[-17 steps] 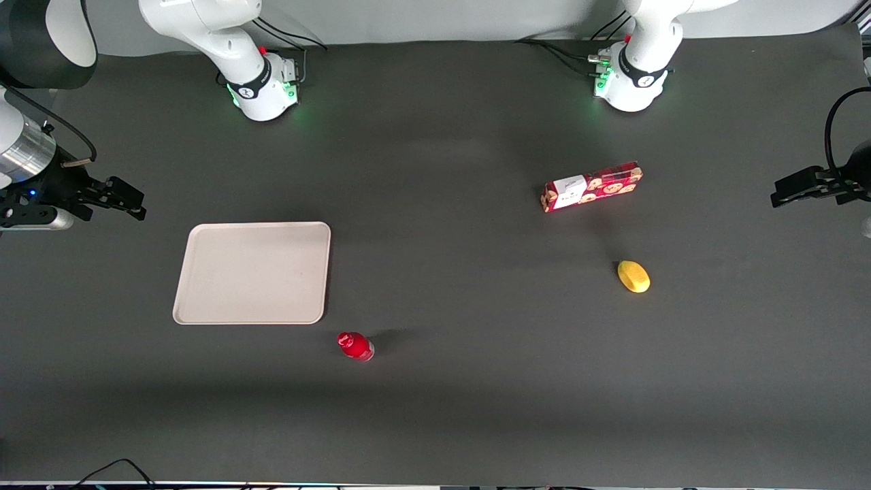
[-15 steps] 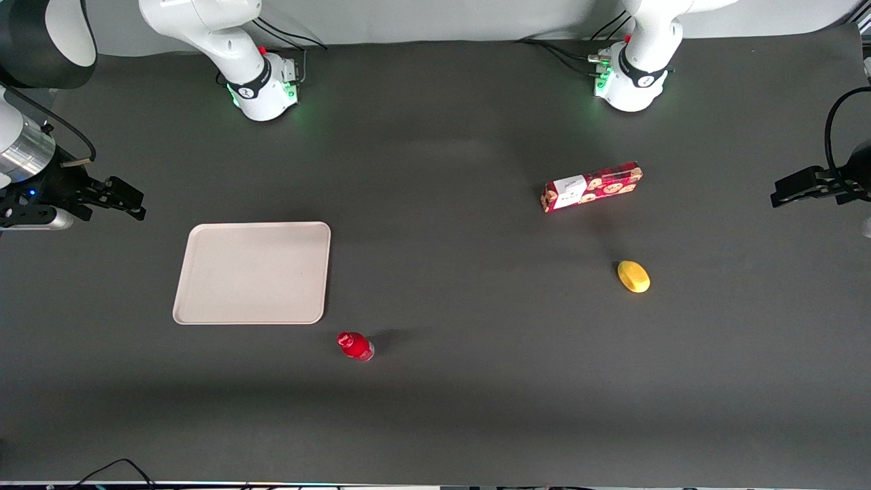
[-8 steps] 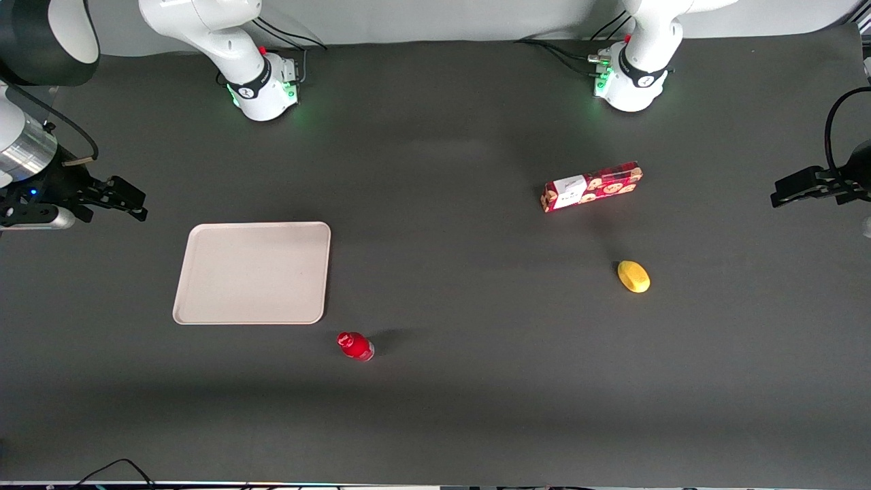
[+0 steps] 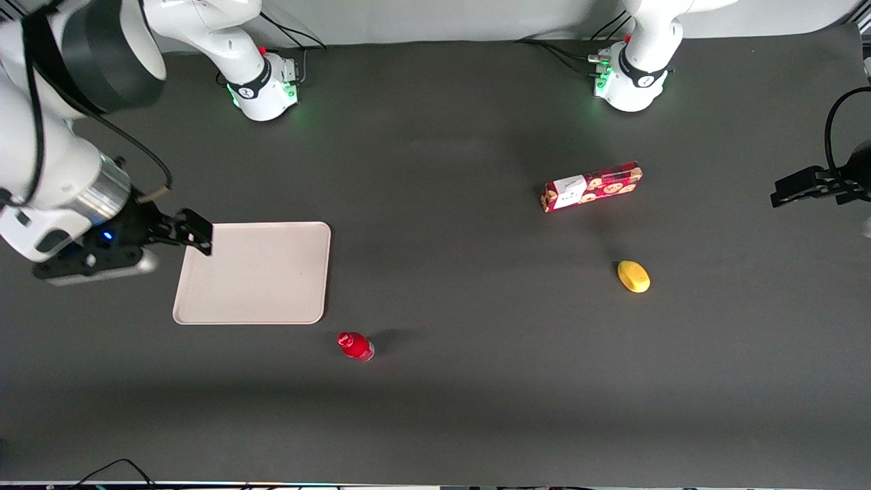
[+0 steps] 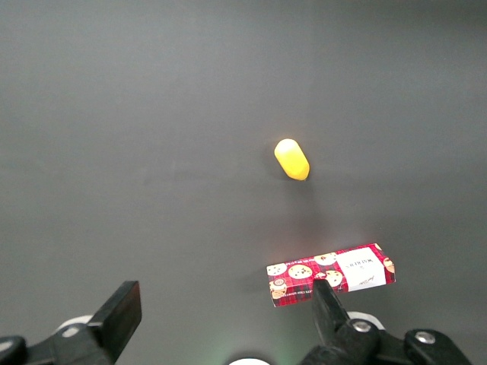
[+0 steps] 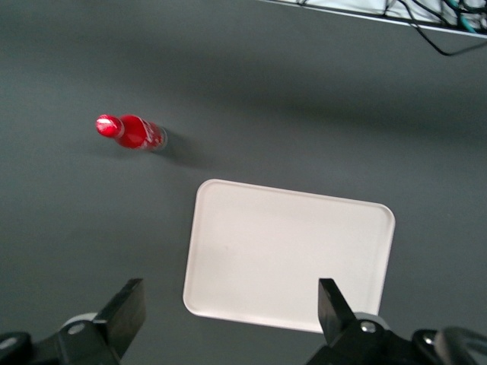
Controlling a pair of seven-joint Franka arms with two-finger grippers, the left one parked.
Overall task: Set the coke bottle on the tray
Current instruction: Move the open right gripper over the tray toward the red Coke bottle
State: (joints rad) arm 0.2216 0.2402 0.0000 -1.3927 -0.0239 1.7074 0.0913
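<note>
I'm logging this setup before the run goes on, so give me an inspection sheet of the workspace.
Surface: dark grey table, no spills seen.
Job's things: coke bottle upright on the table, apart from the tray, nearer the front camera; nothing on the tray.
Clutter: snack box and yellow lemon-like thing toward the parked arm's end.
Grippers: gripper open, holding nothing, above the tray's edge.
Cables: black cables at the table's near edge and at both arm bases.
Surroundings: pale wall.
</note>
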